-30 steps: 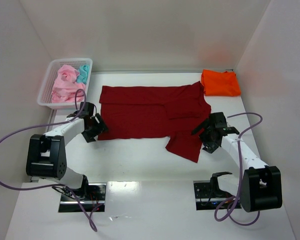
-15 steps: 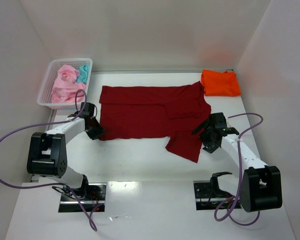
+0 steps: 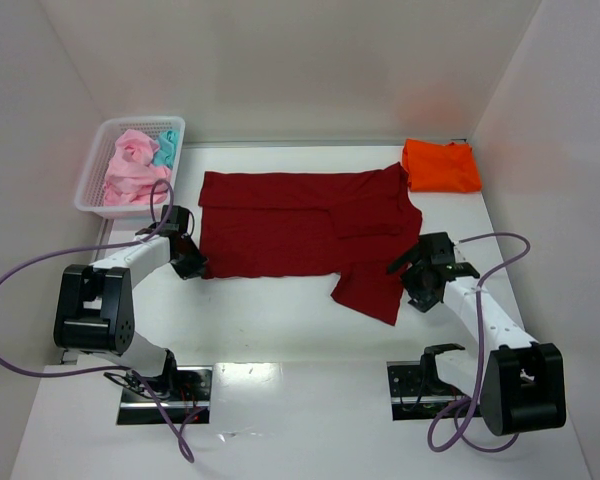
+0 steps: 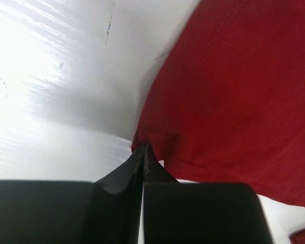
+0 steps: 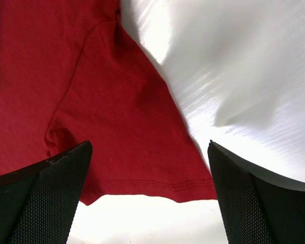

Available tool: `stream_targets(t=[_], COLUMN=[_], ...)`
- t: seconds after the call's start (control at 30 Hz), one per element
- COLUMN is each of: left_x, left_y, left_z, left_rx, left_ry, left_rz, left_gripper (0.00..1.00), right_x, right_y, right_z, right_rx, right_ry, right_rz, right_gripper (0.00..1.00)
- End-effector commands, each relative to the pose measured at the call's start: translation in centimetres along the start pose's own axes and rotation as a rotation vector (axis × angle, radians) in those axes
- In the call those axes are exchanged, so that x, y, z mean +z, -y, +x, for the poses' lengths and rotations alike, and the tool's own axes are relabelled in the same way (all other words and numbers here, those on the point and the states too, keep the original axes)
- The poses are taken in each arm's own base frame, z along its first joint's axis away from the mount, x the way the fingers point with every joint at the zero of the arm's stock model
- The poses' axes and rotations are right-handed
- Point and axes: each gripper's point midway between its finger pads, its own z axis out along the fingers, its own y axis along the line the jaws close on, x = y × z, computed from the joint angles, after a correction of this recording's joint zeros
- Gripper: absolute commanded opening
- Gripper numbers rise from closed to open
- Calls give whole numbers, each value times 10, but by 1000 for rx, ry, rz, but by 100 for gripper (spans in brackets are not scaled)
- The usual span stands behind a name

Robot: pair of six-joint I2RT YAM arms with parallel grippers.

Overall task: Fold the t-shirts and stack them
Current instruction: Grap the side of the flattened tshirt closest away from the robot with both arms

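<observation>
Plain dark red t-shirt (image 3: 280, 222) btwn black left gripper (image 3: 193, 264) & black right gripper (image 3: 417, 277). Plain orange t-shirt (image 3: 440, 166) beyond right one. Pink t-shirts (image 3: 130, 172), teal t-shirt (image 3: 165, 150) in white mesh basket (image 3: 92, 195) beyond left. White table (image 3: 280, 320).

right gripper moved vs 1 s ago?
Yes, slightly. The right gripper has slid toward the near table edge, away from the orange t-shirt. Its jaws are open over the dark red t-shirt sleeve.

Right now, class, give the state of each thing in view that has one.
dark red t-shirt: laid out flat, partly folded
orange t-shirt: folded
pink t-shirts: crumpled in basket
teal t-shirt: crumpled in basket
left gripper: shut on dark red t-shirt's corner
right gripper: open
</observation>
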Motion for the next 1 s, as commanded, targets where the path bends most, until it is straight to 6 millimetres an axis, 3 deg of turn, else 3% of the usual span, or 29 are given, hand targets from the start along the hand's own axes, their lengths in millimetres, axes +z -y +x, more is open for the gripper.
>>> stream_targets(t=[0.0,0.17,0.33,0.63,0.73,0.83,0.97], left_x=[-3,-10,-11,-13,-15,-15,-16], left_y=[-1,4,8,13,16,16,17], left_z=[-2,-6,-8,-9,-12,-12,-13], left_rx=[-20,-20,-20,-20,-20,-20,-20], left_ry=[10,20,20,15,22,22,22], left_rz=[-6,14,28,48,54,54,54], left_gripper=[0,0,0,1,1,2,2], right_x=[-1,2,4,21,22,24,24], right_y=[3,3,3,6,3,6,2], right_z=[-5,1,9,23,23,25,23], right_rx=[18,17,-18,-87,-97,-100,-89], right_ry=[41,13,-3,-60,-54,-62,-57], right_rz=[-1,-5,8,151,153,170,162], right_gripper=[100,94,77,78,73,64,35])
